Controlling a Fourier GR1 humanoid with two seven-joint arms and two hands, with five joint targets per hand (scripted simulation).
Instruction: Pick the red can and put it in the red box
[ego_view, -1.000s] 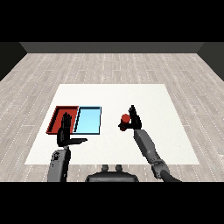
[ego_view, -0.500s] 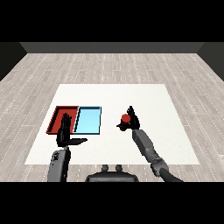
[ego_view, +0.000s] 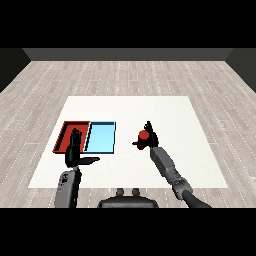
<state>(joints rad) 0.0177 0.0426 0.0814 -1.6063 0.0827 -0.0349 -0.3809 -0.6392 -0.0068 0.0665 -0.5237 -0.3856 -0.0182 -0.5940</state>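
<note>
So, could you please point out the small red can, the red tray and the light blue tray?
Small red can (ego_view: 143, 135): head view, on its top.
Red tray (ego_view: 64, 131): head view, on its floor.
Light blue tray (ego_view: 101, 138): head view, on its floor.

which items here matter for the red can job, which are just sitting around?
Job:
red can, at the right hand, to the right of both trays
red tray, the target, leftmost
right hand, at the can

Lying about:
light blue tray, beside the red tray
left hand, open, holding nothing
white table
</note>
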